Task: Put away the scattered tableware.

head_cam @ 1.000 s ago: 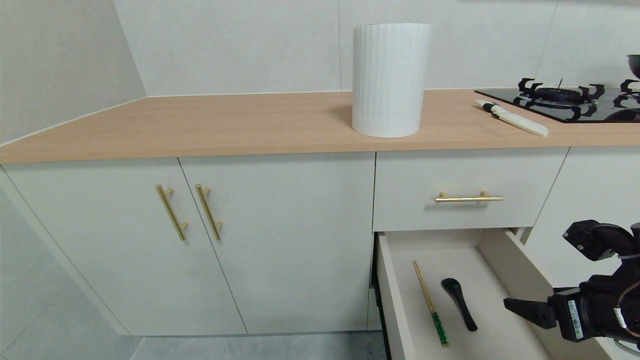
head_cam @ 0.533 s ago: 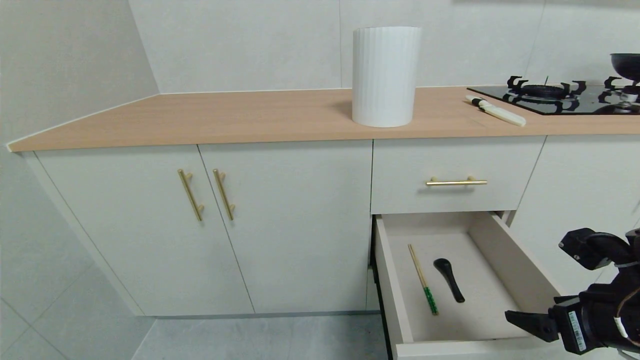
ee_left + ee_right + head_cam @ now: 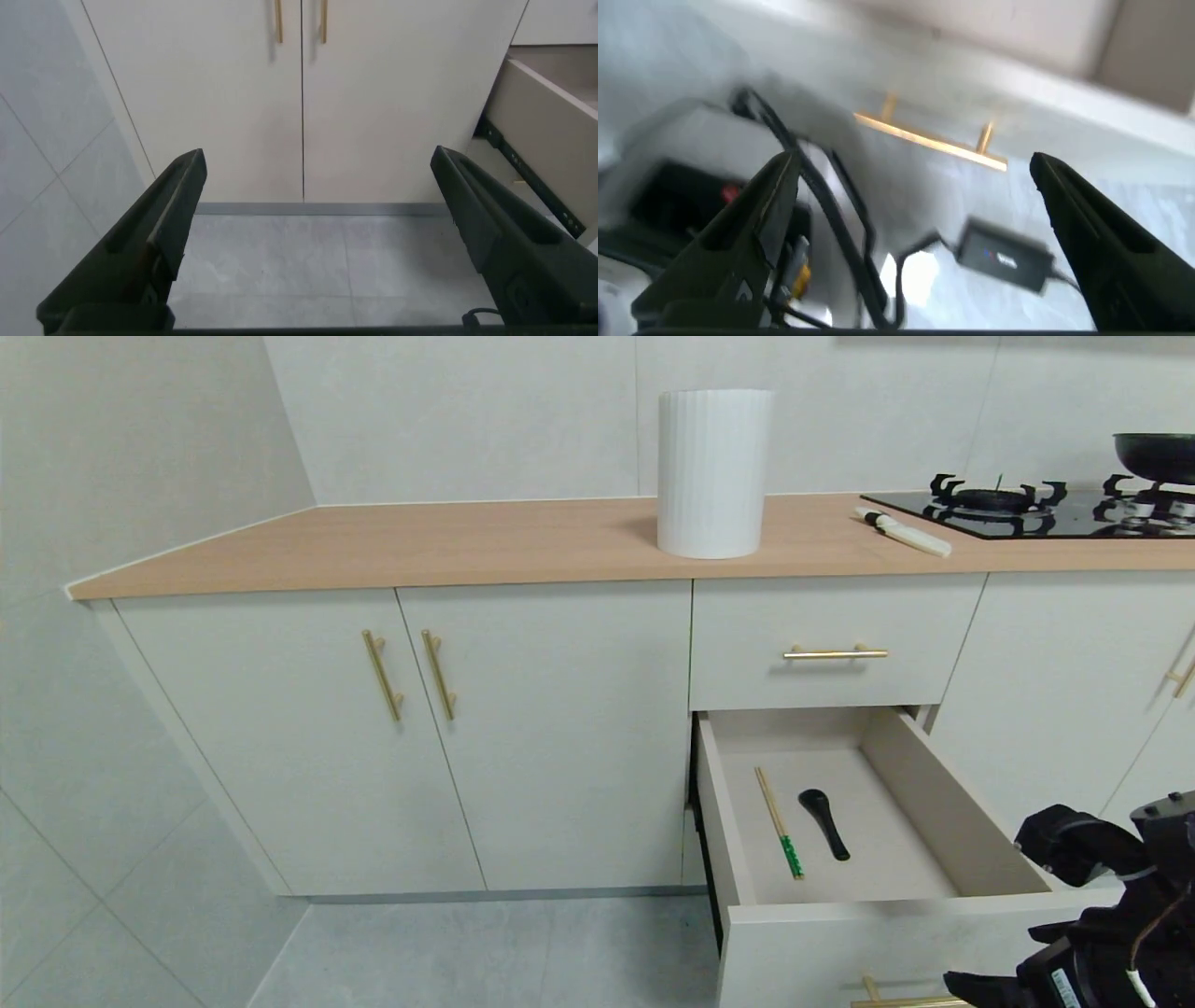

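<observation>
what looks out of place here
The knife lies loose on the counter, at an angle beside the stove, while the chopsticks and spoon already lie in the open drawer. That drawer stands pulled out. Nothing looks spilled or damaged.

In the left half of the open drawer [image 3: 952, 812] lie chopsticks [image 3: 777, 821] and a black spoon [image 3: 826, 823]; from spoon to right wall is free room. On the table [image 3: 467, 537], a white cylinder [image 3: 714, 473] and a knife [image 3: 903, 532] sit well apart.
</observation>
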Robot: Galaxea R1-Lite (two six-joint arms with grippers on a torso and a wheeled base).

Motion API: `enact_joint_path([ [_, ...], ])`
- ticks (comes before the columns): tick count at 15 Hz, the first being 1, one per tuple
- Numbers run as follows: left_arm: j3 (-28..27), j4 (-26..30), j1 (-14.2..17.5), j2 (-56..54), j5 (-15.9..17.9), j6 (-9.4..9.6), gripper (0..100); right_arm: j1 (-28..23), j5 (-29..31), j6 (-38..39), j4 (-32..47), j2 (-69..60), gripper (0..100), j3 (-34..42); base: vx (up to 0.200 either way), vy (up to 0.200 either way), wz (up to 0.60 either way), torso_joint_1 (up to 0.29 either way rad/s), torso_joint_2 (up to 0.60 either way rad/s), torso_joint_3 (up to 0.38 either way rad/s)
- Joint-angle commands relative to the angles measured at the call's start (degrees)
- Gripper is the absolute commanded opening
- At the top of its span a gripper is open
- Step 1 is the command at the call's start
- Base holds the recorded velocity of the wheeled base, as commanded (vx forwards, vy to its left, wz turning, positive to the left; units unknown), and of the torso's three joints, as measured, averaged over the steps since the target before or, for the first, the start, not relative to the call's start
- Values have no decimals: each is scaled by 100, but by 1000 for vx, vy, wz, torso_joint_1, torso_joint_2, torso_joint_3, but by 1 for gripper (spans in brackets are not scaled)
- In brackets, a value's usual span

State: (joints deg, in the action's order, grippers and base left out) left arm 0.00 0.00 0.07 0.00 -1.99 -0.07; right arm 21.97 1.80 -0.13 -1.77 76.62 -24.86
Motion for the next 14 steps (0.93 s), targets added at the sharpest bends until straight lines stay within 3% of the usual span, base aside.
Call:
enact_joint_path([
  [1,0,0,1,9,-3,-1,100,176,-5,-13,1,248,100,104,0,0,0,0,0,0],
  [6,0,0,1,0,-3,-1,100,203,-5,-4,-43,635,100,130,0,0,0,0,0,0],
  [10,0,0,1,9,-3,-1,100,159,74,444,-69,1285,100,-107,0,0,0,0,0,0],
  [14,0,0,1,0,-3,-1,100,159,567,954,-298,1883,100,-309,0,0,0,0,0,0],
])
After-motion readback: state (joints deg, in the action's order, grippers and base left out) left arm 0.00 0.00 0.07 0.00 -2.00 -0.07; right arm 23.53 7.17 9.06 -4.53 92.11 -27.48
